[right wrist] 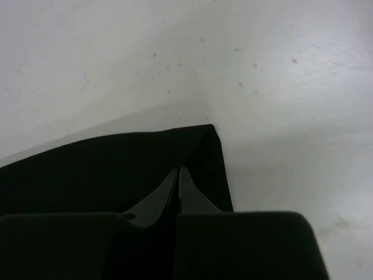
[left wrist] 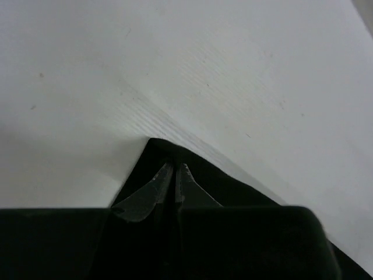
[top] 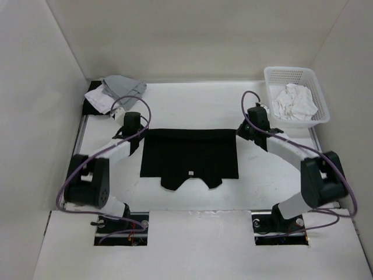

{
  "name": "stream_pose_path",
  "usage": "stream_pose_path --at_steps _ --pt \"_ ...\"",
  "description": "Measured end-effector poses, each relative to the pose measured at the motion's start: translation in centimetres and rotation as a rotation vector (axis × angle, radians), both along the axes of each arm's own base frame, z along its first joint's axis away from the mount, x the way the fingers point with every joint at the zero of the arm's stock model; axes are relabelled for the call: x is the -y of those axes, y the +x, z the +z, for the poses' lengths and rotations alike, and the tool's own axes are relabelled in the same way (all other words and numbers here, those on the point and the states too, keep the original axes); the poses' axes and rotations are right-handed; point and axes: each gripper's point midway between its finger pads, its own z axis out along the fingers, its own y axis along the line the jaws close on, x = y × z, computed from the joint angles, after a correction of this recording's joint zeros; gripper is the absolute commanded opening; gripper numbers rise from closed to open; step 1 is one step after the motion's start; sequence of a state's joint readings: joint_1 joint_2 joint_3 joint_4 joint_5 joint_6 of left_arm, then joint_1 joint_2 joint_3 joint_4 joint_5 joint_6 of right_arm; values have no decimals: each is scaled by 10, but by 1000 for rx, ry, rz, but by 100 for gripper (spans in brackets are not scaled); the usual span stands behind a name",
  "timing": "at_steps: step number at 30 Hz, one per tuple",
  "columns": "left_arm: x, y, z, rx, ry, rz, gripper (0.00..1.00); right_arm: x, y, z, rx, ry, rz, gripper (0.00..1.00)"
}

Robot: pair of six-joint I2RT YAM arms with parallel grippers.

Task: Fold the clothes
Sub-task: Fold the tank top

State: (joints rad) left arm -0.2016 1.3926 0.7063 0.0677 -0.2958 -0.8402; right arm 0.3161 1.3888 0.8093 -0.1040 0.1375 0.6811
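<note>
black top (top: 189, 156) corners pinched: left end effector (left wrist: 176, 170), right end effector (right wrist: 178, 175)

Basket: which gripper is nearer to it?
Right. The right gripper grips the far right corner of the top, on the side of the basket; the left gripper grips the far left corner.

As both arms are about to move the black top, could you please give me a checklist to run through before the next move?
1. Left end effector shut on the black top at its far left corner: ok.
2. Right end effector shut on its far right corner: ok.
3. Top's far edge lifted off the table, neck opening at the near edge: ok.
4. Number of fabric layers pinched: cannot tell.
5. Basket and grey and white garments apart from the top: ok.
</note>
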Motion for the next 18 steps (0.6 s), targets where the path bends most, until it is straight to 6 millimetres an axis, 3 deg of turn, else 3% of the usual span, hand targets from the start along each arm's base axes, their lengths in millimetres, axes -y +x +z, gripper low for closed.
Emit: stream_pose_path --at_steps 2,4,8,12,15,18 --pt "-1 23 -19 -37 -25 12 0 -9 29 -11 -28 19 16 0" --pt "-1 47 -24 -34 -60 17 0 -17 57 -8 -12 41 26 0" --pt "3 72 1 50 -110 8 1 -16 88 18 64 81 25 0" --pt "8 59 41 155 -141 -18 1 -10 75 48 131 101 29 0" --pt "11 23 67 234 -159 -38 1 -6 46 64 181 119 34 0" --pt "12 -12 79 294 -179 -55 2 -4 13 64 199 136 41 0"
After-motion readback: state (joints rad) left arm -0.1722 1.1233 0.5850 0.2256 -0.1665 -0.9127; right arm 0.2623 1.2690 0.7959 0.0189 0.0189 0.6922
